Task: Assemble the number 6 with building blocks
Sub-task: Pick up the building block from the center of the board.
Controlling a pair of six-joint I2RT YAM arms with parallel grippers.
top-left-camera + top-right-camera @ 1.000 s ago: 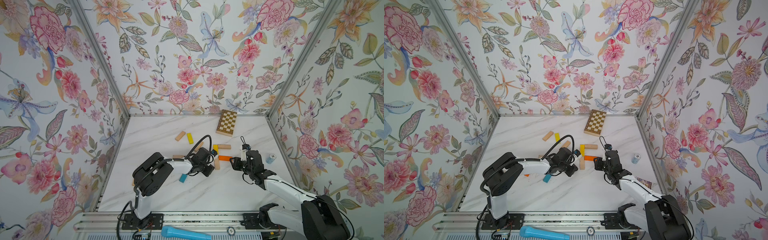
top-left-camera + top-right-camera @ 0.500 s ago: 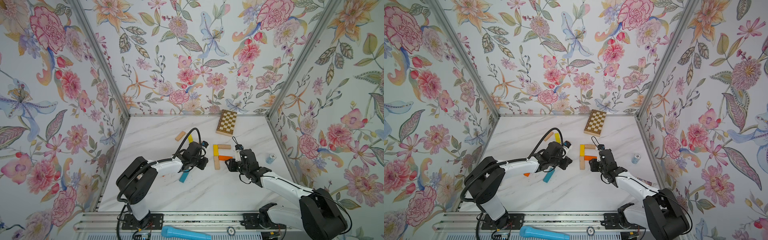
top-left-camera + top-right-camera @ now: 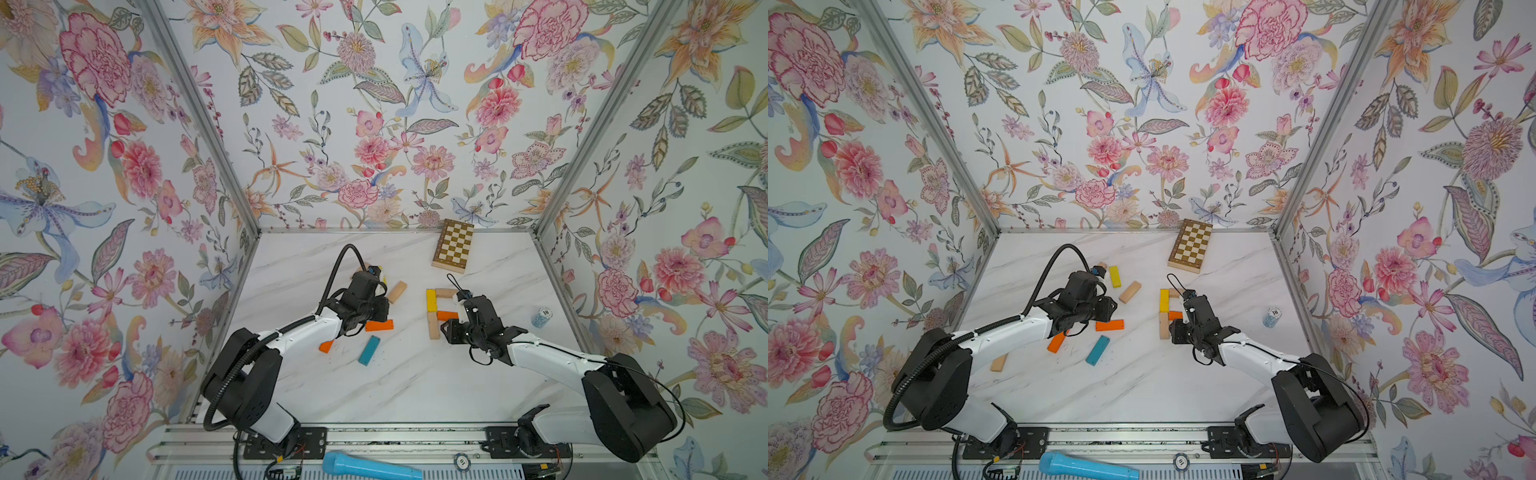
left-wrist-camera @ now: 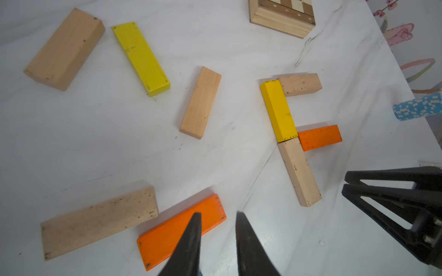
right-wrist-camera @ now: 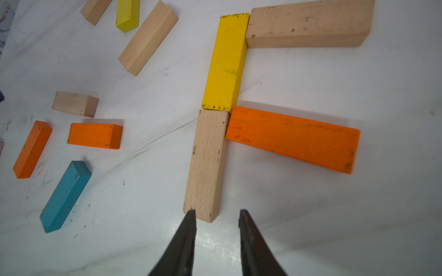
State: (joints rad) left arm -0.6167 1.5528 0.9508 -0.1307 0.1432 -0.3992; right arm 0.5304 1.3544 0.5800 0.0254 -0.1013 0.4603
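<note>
Left fingers (image 4: 191, 239) parted, empty, by orange block (image 4: 162, 239) — right fingers (image 5: 186, 239) likewise parted; left wrist shows both

Teal block (image 3: 369, 350) (flat) on table (image 3: 415, 386)

A: Any room btw the strays & the F-shaped block figure (image 3: 431, 300)?
B: Yep, a bare tabletop (image 3: 409, 332) strip. Orange block (image 3: 380, 326) & teal block (image 3: 369, 350) edge it on the left.
A: Elsewhere?
B: Chessboard (image 3: 454, 251) blocks the back, poker-chip stack (image 3: 541, 317) the right. Front's wide open.
</note>
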